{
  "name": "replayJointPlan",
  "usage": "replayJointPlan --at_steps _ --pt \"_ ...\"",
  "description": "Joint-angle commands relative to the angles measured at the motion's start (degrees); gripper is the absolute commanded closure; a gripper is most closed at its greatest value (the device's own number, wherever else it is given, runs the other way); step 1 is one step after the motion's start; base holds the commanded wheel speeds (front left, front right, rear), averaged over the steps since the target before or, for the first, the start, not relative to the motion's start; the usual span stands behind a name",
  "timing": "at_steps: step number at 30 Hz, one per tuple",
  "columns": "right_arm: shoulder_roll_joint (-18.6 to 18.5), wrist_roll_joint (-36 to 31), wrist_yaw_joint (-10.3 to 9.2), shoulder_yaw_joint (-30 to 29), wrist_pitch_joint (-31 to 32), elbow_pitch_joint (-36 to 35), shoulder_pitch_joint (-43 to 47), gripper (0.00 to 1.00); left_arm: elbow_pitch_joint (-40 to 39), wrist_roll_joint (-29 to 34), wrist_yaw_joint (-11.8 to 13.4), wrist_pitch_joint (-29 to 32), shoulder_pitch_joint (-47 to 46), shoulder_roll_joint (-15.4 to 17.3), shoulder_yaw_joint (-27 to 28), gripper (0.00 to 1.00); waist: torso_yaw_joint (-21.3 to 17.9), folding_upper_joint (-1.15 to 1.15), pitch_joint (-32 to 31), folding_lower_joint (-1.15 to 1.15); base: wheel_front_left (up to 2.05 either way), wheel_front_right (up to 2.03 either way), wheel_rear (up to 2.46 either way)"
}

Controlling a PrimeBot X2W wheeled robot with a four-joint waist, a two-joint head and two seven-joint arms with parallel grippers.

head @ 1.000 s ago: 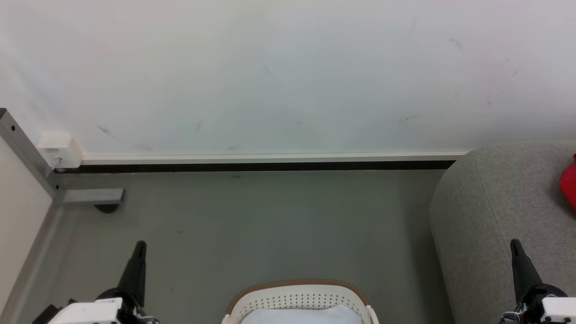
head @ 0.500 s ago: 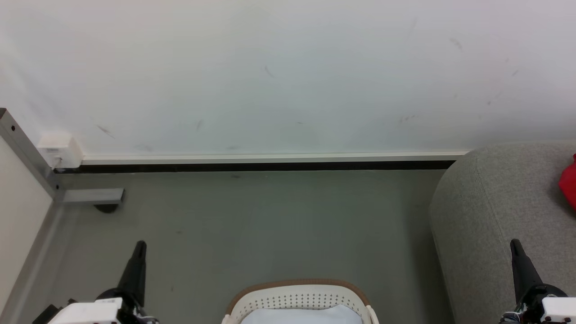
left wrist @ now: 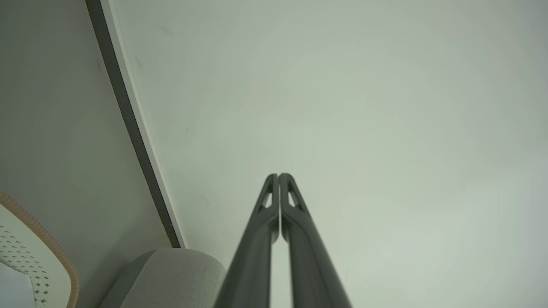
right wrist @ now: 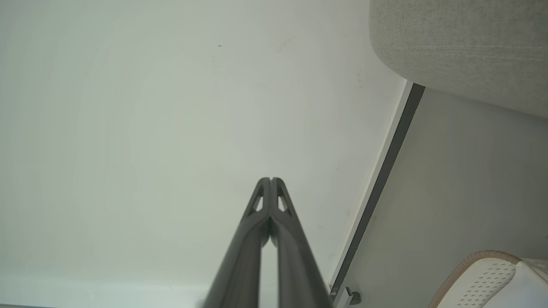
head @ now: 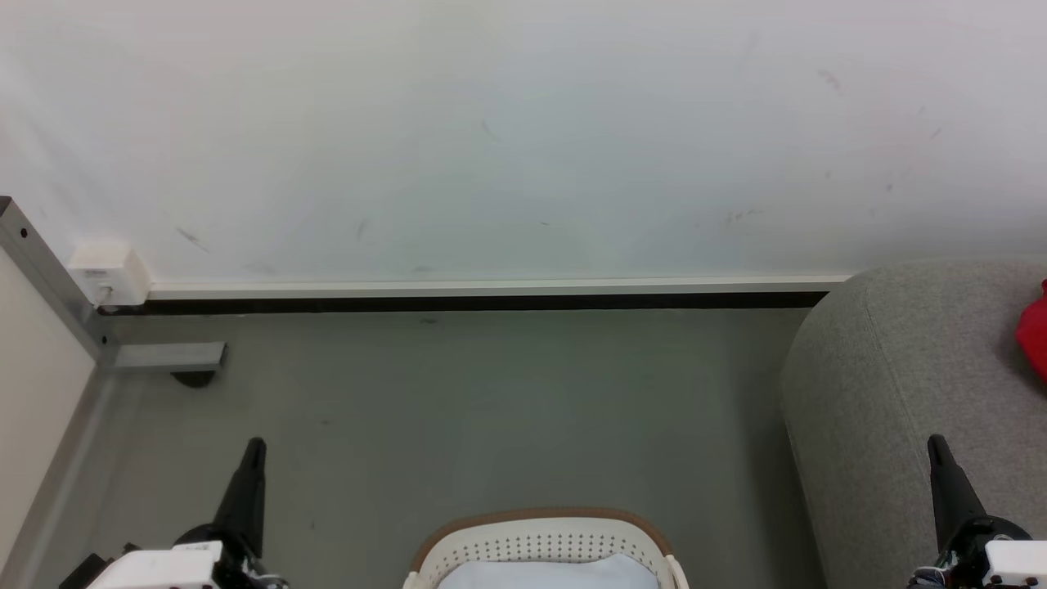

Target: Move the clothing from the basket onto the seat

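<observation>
Tapering to closed tips, left tool (left wrist: 278, 175), right tool (right wrist: 270, 179), perforated cream basket (head: 540, 517), rounded grey fabric seat (head: 900, 368)

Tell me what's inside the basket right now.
Inside the basket, a pale bluish-white layer lies at the far end; what it is, I cannot tell. Anything under it is hidden. The picture's edge cuts off the rest of the inside.

Nothing legible: no text, label, brand, number or sign can be read on any surface. The nearest candidate is the small white box (head: 108, 272) at the foot of the wall (head: 523, 123), far to the left of the basket (head: 540, 541) and beyond it. Its front bears a faint dark mark, too small to make out as writing.
</observation>
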Motion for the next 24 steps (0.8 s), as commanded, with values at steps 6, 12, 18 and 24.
replayJointPlan --at_steps 6,12,18,24 --pt "-0.4 0.0 -0.12 -0.2 0.2 -0.3 -0.7 1.0 -0.1 -0.8 -0.3 0.2 -0.5 0.1 0.1 1.0 0.0 0.0 0.0 0.0 0.0 0.0 0.0" --pt "-0.4 0.0 -0.12 -0.2 0.2 -0.3 -0.7 1.0 -0.1 -0.8 -0.3 0.2 -0.5 0.1 0.1 1.0 0.0 0.0 0.0 0.0 0.0 0.0 0.0" --pt "-0.4 0.0 -0.12 -0.2 0.2 -0.3 -0.7 1.0 -0.1 -0.8 -0.3 0.2 -0.5 0.1 0.1 1.0 0.0 0.0 0.0 0.0 0.0 0.0 0.0" --pt "-0.4 0.0 -0.12 -0.2 0.2 -0.3 -0.7 1.0 -0.1 -0.8 -0.3 0.2 -0.5 0.1 0.1 1.0 0.0 0.0 0.0 0.0 0.0 0.0 0.0"
